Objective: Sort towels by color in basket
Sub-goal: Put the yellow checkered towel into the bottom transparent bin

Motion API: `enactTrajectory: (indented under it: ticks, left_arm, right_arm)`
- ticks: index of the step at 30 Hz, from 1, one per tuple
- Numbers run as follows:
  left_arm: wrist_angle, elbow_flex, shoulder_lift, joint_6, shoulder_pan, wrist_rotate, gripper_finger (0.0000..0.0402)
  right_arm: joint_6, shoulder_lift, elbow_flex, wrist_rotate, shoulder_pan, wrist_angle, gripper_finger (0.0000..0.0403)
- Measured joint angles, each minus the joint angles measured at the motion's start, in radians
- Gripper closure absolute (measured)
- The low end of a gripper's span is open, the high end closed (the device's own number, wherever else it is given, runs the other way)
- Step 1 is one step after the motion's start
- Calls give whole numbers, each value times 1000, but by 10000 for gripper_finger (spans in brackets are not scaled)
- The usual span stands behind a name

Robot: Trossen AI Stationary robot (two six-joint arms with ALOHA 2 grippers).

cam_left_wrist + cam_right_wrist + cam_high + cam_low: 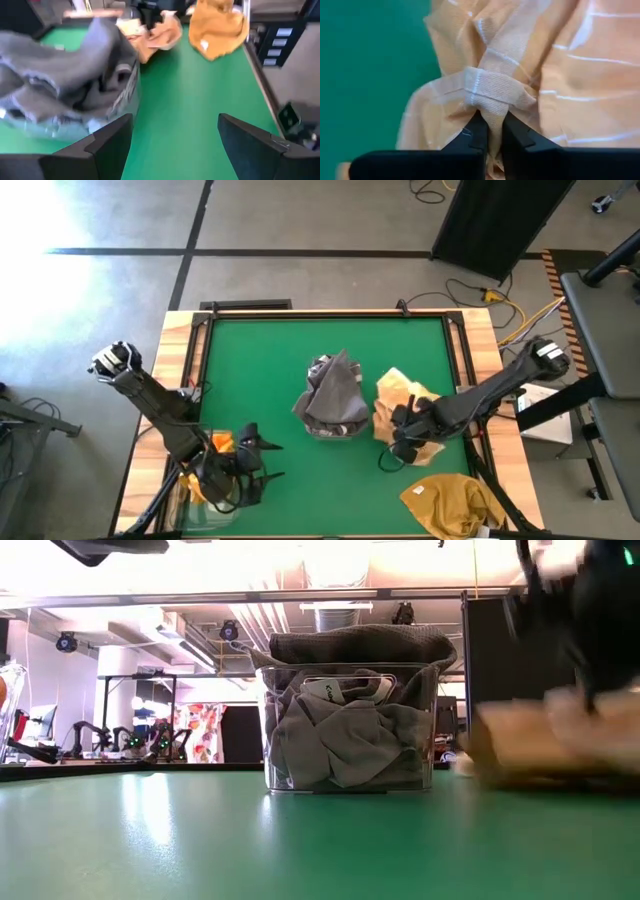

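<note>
A clear basket [335, 428] stands mid-table, stuffed with dark grey towels [335, 392] that bulge over its rim [350, 645]. Just to its right a pale orange striped towel [402, 398] lies bunched, and my right gripper [402, 435] is shut on it. A mustard towel [455, 502] lies crumpled at the table's near right corner. My left gripper [265, 460] is open near the near left edge, pointing toward the grey basket, and touches nothing. A bit of orange cloth [221, 442] shows beside the left arm. My right gripper [492, 120] pinches a bunched, hemmed fold [492, 90] of the pale orange towel between its two fingertips. Several layers are gathered in the fold. The fingers come slanting down from the table's right. The rest of the towel [550, 745] lies heaped on the table.
A second clear container [195, 492] sits at the near left corner under the left arm. Open green table [330, 490] lies between the two grippers, in front of the grey basket. Wooden rails edge the table; cables run along the floor beyond the far right corner.
</note>
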Motion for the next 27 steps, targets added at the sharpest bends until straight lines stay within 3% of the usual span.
enactTrajectory:
  ticks: [7,13,16,21,24,27]
  left_arm:
    - [243,-71,0,155,0,-17,125]
    - [508,-161,0,312,15,-103,125]
    - [598,-189,0,356,42,-116,125]
    - [613,-168,-17,475,103,-163,115]
    - [615,-109,-17,617,125,-278,106]
    - [616,-45,-14,716,137,-297,97]
  right_arm:
    - [-99,-7,379,301,0,-363,384]
    - [-360,-10,598,557,-1,-224,384]
    - [-582,-10,618,573,-1,-7,385]
    - [-885,15,611,462,-5,321,385]
    - [-957,49,609,447,-17,407,385]
    - [-976,78,609,445,-42,421,385]
